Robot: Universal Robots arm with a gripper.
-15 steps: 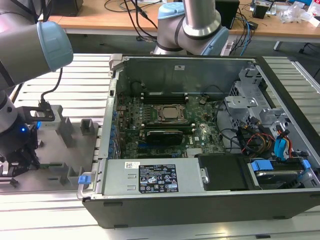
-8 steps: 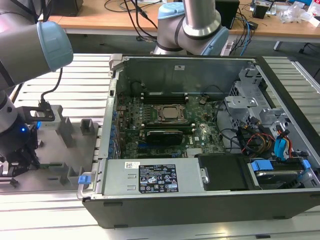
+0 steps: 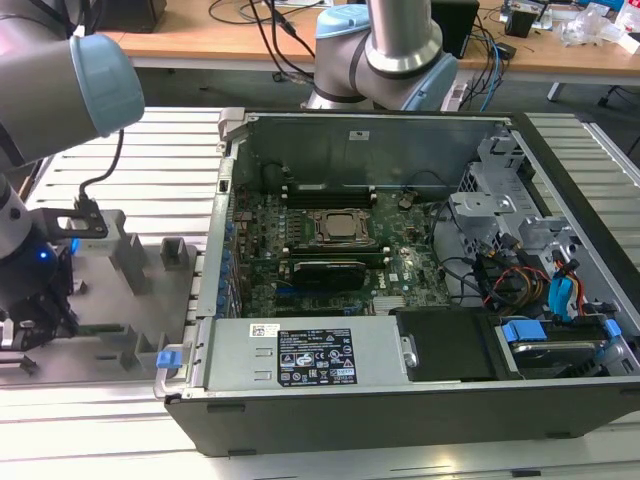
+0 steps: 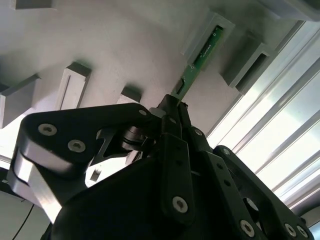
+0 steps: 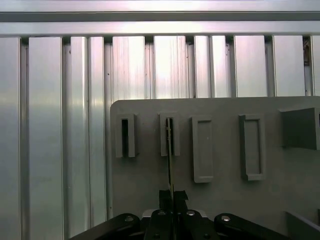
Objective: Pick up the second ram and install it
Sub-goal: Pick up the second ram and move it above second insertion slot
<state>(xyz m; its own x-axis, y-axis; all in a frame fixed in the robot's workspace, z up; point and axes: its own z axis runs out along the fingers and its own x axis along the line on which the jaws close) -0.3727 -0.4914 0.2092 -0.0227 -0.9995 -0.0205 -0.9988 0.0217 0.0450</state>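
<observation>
Mid exterior view: open computer case (image 3: 400,425), motherboard (image 3: 330,265) exposed. On that view's left beside it, grey fixture plate (image 3: 165,312) with raised slots (image 5: 176,135). Over the plate, gripper (image 4: 175,102) clenched on one end of the second ram (image 4: 197,62); green stick's other end sits in one slot, edge-on in the first wrist view.

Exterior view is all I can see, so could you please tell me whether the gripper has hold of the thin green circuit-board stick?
Observer: Yes. In the second wrist view the black gripper is pinched on one end of the thin green ram stick.
Operator: Is it clear of its holder?
Observer: No. Its far end sits inside a raised grey slot holder on the grey fixture plate.
</observation>
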